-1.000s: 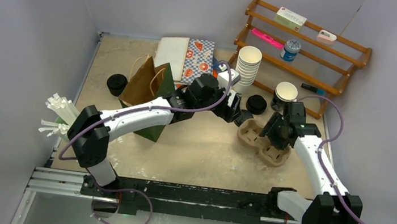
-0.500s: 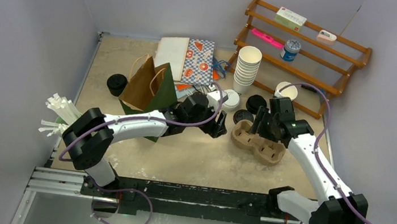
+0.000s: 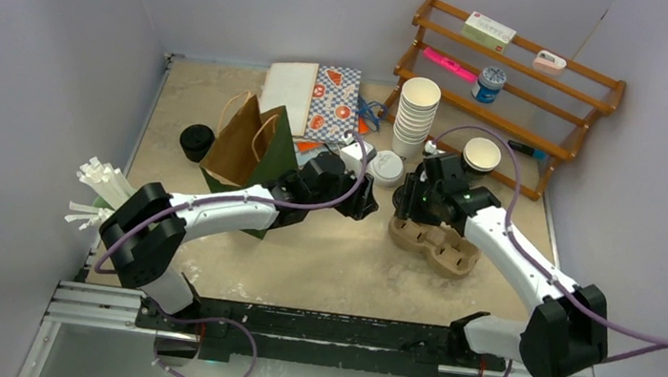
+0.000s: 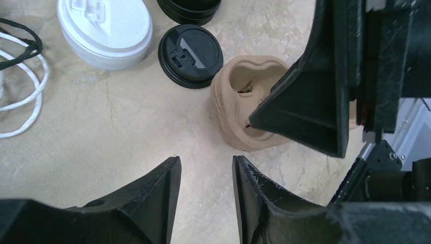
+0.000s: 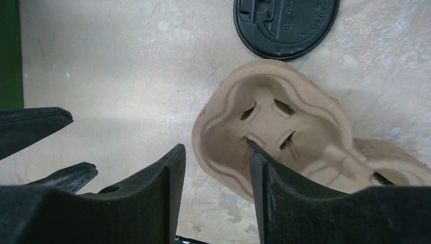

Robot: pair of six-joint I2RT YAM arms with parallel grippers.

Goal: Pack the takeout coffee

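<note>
The left hand hovers over bare worktop, fingers a little apart with nothing between them. Ahead of it to the right lies the pulp cup carrier, straight ahead a black lid, and ahead to the left a stack of white lids. The right hand has its fingers apart above the carrier's end wall, one tip over the well and the other over the worktop outside, not clamped. The takeout coffee stands upright beyond the right hand and to its right, apart from it, just in front of the wooden rack.
</note>
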